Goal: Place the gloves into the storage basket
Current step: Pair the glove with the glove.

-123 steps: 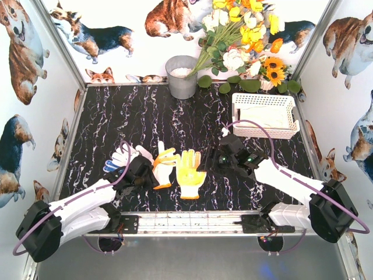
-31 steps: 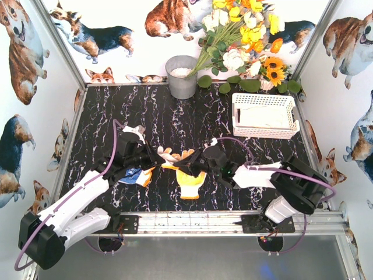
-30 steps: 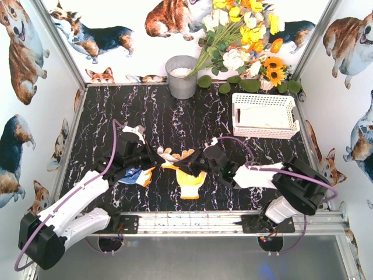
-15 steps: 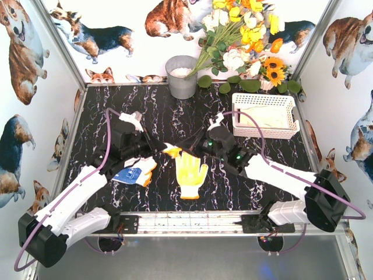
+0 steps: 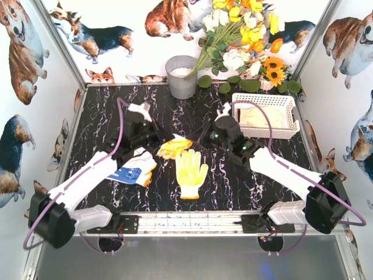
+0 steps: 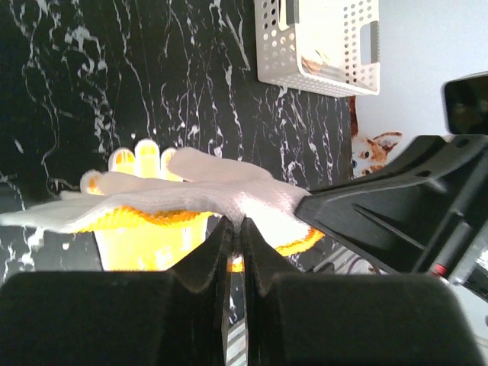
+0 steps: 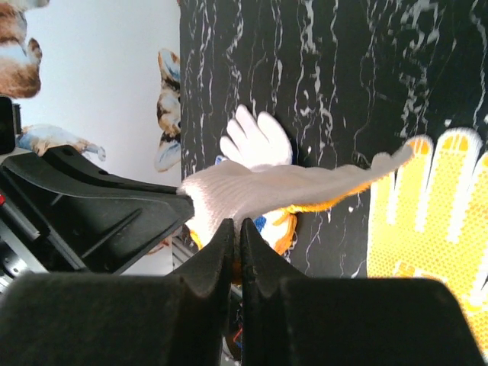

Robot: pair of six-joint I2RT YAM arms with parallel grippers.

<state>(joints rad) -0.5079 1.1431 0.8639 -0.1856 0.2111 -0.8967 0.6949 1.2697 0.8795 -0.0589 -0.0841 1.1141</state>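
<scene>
A yellow-palmed glove (image 5: 175,146) hangs above the table between my two grippers, yellow palm to the front. My left gripper (image 5: 159,140) is shut on its one end and my right gripper (image 5: 196,142) is shut on the other. In the left wrist view the jaws (image 6: 236,227) pinch the glove (image 6: 191,191); in the right wrist view they (image 7: 237,227) pinch the same glove (image 7: 282,187). A second yellow glove (image 5: 191,172) lies flat below, and a blue-palmed glove (image 5: 133,169) lies to its left. The white storage basket (image 5: 265,133) stands at the back right with a beige glove (image 5: 262,116) inside.
A grey metal bucket (image 5: 182,76) stands at the back centre, next to a bunch of flowers (image 5: 245,41). Corgi-printed walls close in the table on three sides. The basket (image 6: 316,46) shows ahead in the left wrist view.
Both grippers have lifted the yellow-palmed glove off the table and carried it toward the back. The blue-palmed glove stays on the table at the left.
</scene>
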